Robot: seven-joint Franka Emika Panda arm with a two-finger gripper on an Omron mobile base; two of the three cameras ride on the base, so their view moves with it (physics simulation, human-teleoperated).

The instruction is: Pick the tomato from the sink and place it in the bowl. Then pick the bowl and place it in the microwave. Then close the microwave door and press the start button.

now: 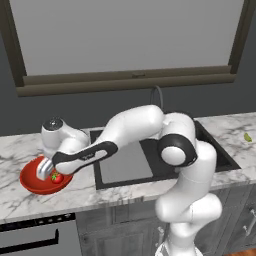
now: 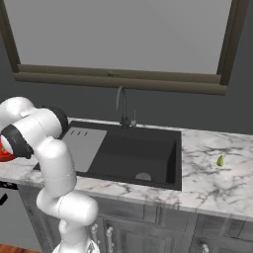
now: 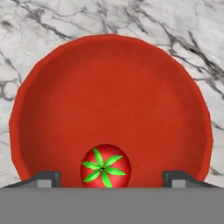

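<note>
Red fills the lower left of the left base view: the bowl sits on the marble counter, with the tomato inside it, near its right rim. The gripper hangs just above, its jaws hidden here. The black sink lies at mid-frame, well apart from the bowl, and a small green thing rests at the far right.

In the right base view a sliver of the bowl shows at the left edge behind the arm. The sink takes the centre, the faucet behind it, the green thing to the right.

In the hand view the tomato lies in the bowl at bottom centre, between the fingertips, which stand wide and clear of it: jaws released. The tomato seems placed. Next comes the bowl: I'd lift straight up first, then shift to the rim and pinch its wall, keeping off the tomato. Nothing nearby blocks that.
</note>
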